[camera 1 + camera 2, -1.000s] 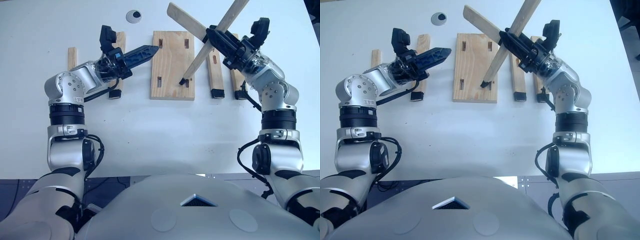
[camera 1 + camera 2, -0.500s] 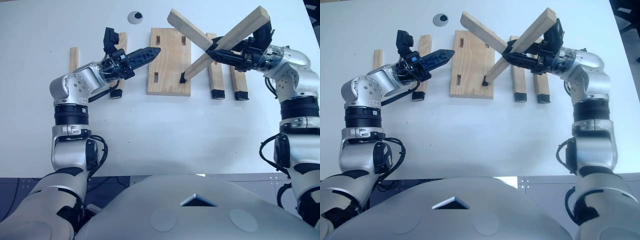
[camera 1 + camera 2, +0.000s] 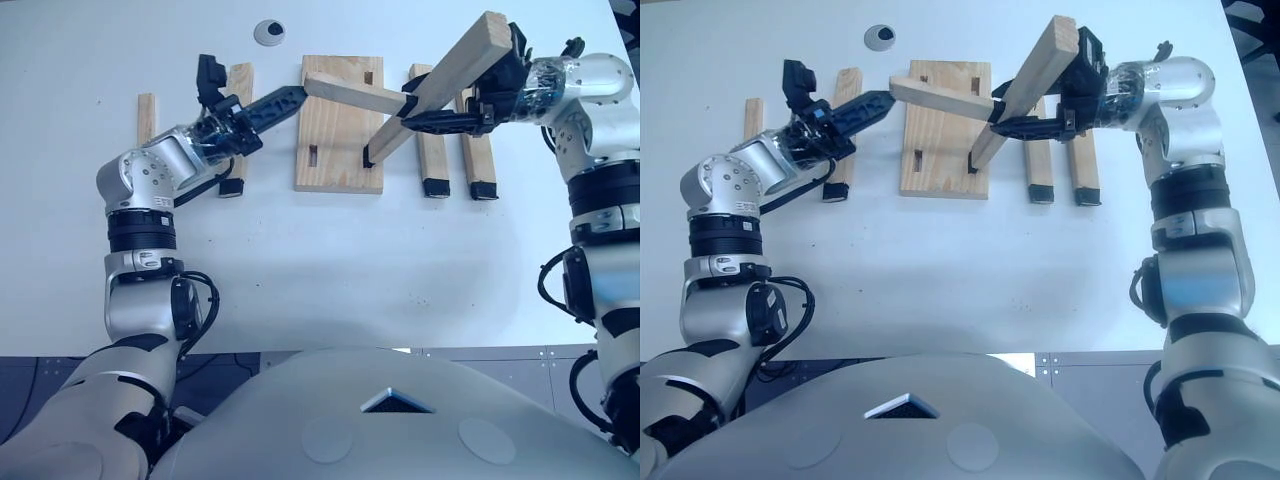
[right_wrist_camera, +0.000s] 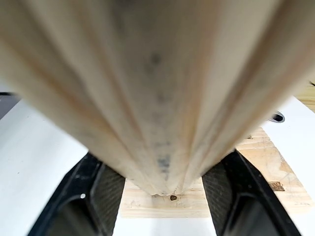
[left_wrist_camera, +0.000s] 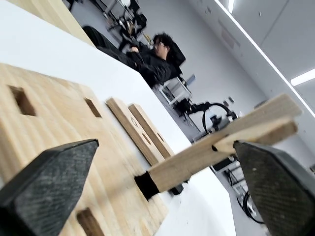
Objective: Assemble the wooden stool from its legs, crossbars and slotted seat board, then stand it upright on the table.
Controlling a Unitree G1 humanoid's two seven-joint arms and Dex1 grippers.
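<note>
The slotted seat board [image 3: 335,140] lies flat at the back middle of the table. My right gripper [image 3: 428,108] is shut on a wooden leg [image 3: 470,55] that slants up to the right. The leg's black foot [image 3: 368,157] rests at the board's near right slot. A crossbar [image 3: 350,93] sticks out of that leg, almost level, toward the left. My left gripper [image 3: 288,98] hovers open just left of the crossbar's free end. In the left wrist view its fingers [image 5: 49,187] stand wide apart with nothing between them.
Two more legs [image 3: 432,150] [image 3: 474,160] lie side by side right of the board. Left of it lie another leg [image 3: 238,95] and a thin crossbar [image 3: 146,112]. A round cable hole [image 3: 268,32] sits behind. The near half of the table is bare.
The right arm has rotated the held leg, so the crossbar swung from steeply tilted to almost level, its free end coming toward the left gripper. The left gripper edged slightly back.
</note>
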